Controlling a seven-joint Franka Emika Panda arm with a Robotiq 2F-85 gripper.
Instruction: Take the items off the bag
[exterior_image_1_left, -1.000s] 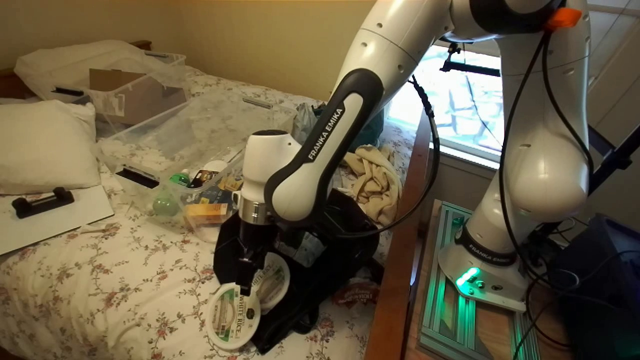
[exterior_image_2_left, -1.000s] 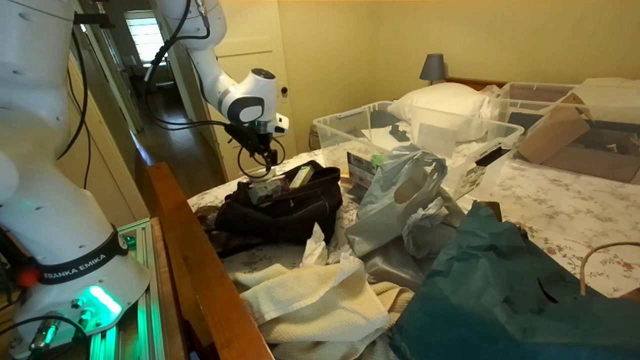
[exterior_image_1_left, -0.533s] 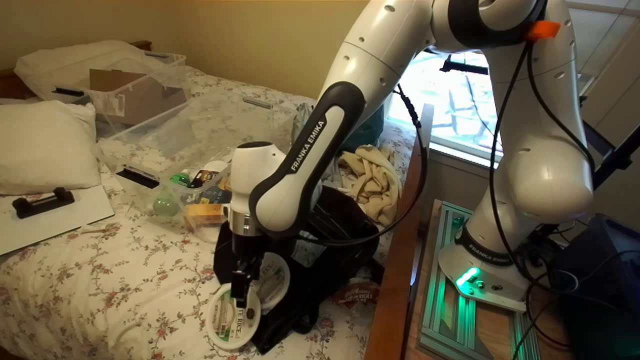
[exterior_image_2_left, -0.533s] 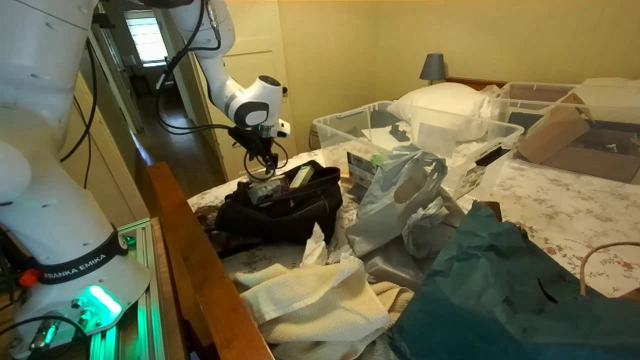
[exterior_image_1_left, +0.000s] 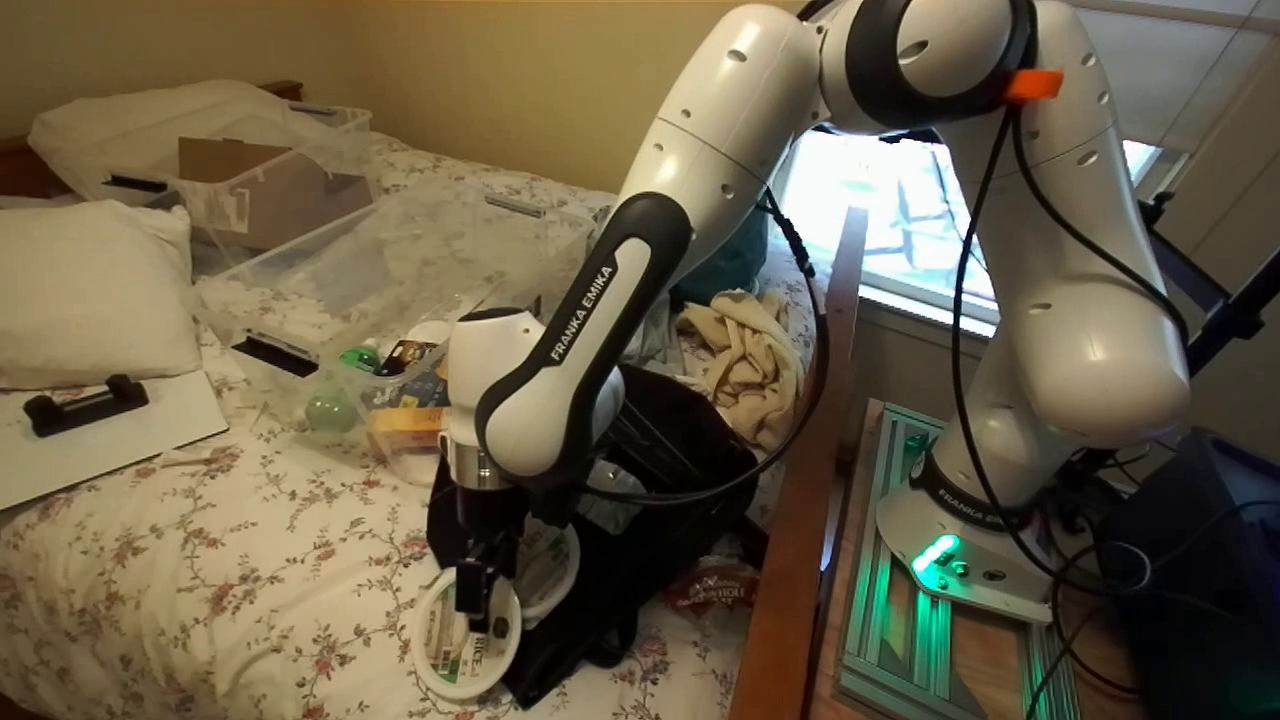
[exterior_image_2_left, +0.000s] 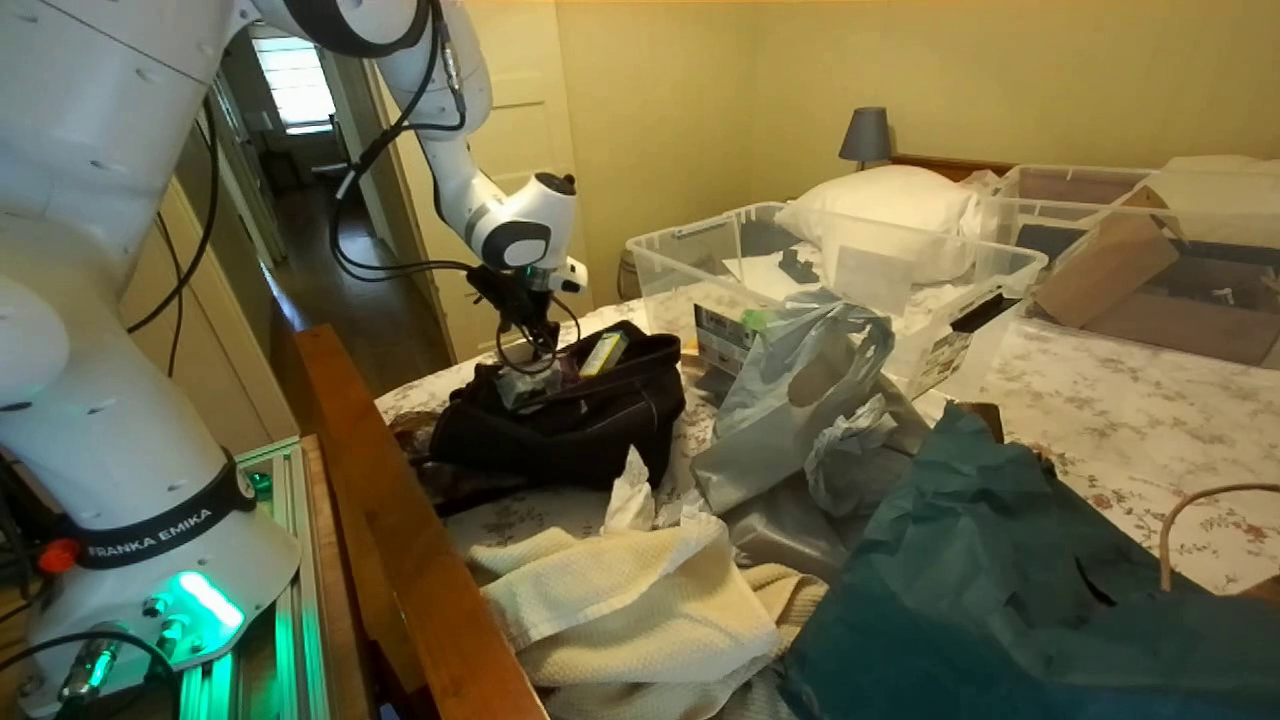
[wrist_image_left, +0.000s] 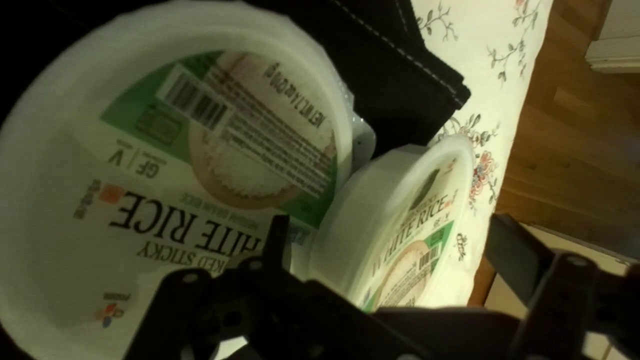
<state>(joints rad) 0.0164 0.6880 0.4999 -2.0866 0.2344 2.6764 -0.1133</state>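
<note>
Rice tubs look round, white-rimmed, printed green and black.

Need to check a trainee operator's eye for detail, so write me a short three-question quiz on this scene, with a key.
1. Count: how many round, whitish plastic tubs bear rice labels in the wrist view?
2. True or false: the jaws of the black two-finger gripper stand apart.
3. Open question: what does the large, soft black fabric bag lie on?

Key:
1. Two.
2. True.
3. A white bedsheet with a floral pattern.
</note>
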